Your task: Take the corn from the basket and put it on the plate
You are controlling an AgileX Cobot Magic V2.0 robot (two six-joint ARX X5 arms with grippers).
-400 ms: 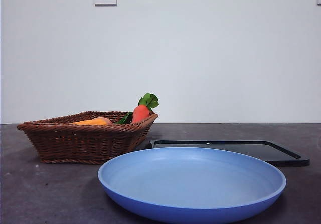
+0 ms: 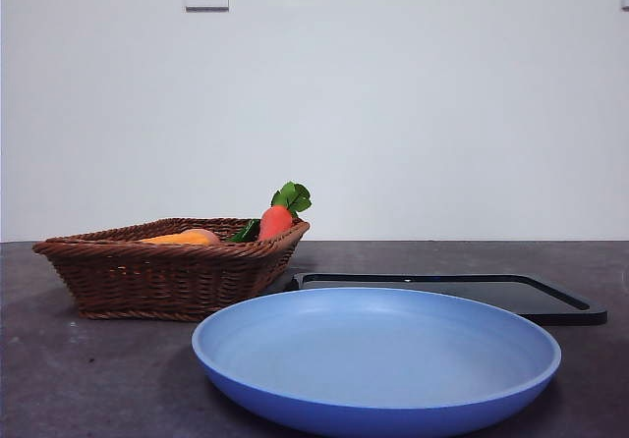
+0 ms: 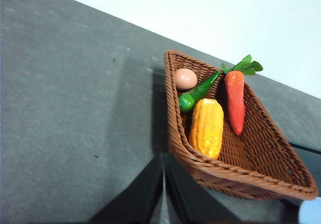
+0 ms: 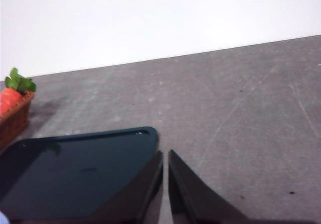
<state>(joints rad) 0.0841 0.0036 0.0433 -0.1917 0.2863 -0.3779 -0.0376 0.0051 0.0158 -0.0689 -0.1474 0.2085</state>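
The corn point(image 3: 206, 127), an orange-yellow ridged cob, lies in the brown wicker basket point(image 3: 261, 171); in the front view only its top point(image 2: 182, 238) shows over the basket point(image 2: 167, 281) rim at the left. The light-blue plate point(image 2: 376, 359) sits empty at the front of the table. My left gripper point(image 3: 164, 158) is shut, just outside the basket's near wall, holding nothing. My right gripper point(image 4: 166, 156) is shut over the bare table beside the black tray, holding nothing. Neither arm shows in the front view.
A red-orange carrot point(image 3: 235, 101) with green leaves, a green pepper point(image 3: 196, 93) and a small pinkish egg point(image 3: 185, 78) share the basket. A flat black tray point(image 2: 462, 294) lies behind the plate, right of the basket. A wall stands behind the table.
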